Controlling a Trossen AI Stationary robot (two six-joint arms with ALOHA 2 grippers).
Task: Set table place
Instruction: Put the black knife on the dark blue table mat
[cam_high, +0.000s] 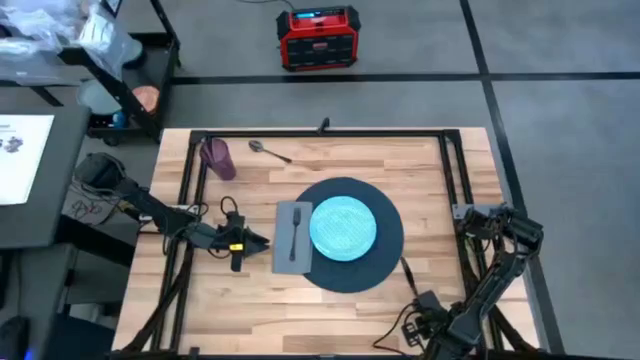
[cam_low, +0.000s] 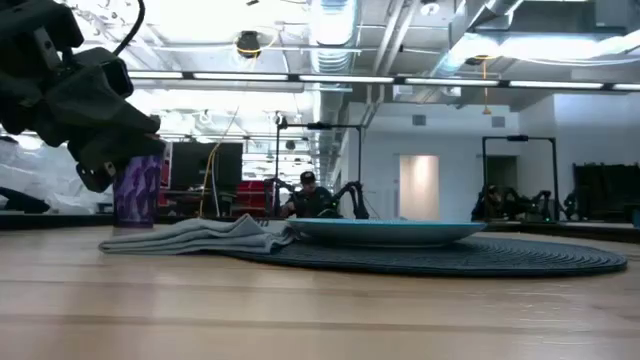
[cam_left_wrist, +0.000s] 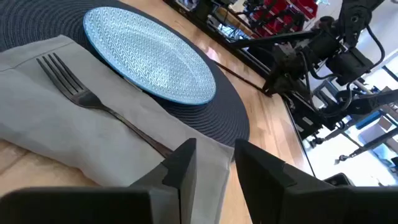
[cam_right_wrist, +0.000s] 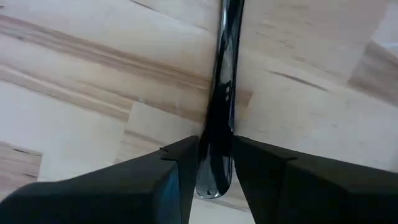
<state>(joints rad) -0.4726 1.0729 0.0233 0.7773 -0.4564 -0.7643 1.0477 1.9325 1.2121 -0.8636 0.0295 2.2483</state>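
Right gripper (cam_right_wrist: 214, 168) sat w/ fingers clamped on a dark utensil (cam_right_wrist: 225, 74) (knife, I'd guess), low over the table (cam_right_wrist: 93, 93) near the rim of the place (cam_high: 392, 250), at the front right of the table. Left gripper (cam_left_wrist: 214, 155) hung empty, fingers slightly apart, by the napkin (cam_left_wrist: 50, 118) w/ the fork (cam_left_wrist: 74, 93). Knife step, I judged; next I needed to lay it right of the plate.

Light blue plate (cam_high: 343, 227) with zigzag pattern — dark navy mat (cam_high: 390, 255), grey napkin (cam_high: 285, 255), purple cup (cam_high: 217, 158).
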